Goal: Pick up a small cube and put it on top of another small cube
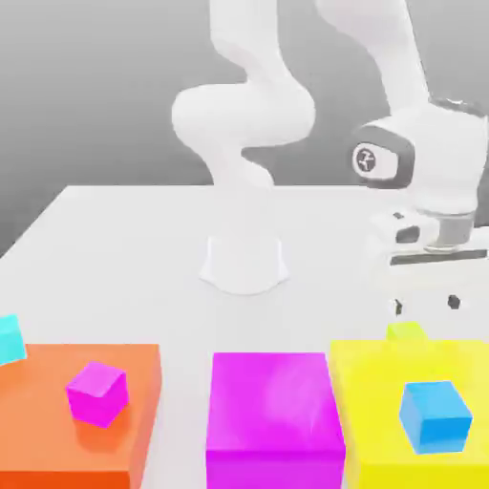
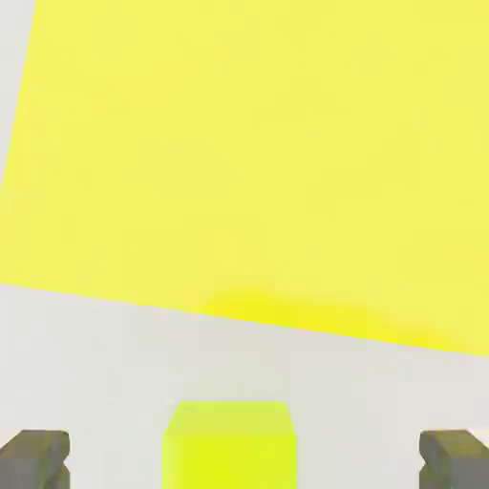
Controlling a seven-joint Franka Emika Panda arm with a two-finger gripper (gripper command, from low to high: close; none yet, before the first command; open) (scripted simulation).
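White tabletop (image 1: 115, 248) under a grey backdrop; from my station the gripper (image 1: 425, 304) hangs spread wide, its fingertips (image 2: 38, 457) either side of the lime cube (image 2: 229, 444), not touching it. That cube sits on the table just behind the big yellow block (image 1: 382, 401). Off at the exterior view's left, I see the cyan cube (image 1: 10, 339).

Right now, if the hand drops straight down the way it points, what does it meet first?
Most likely the small lime cube: the hand view shows it centred between the open fingers, so the hand should straddle it and then meet the table. The big yellow block lies just beside it; clearance is unclear.
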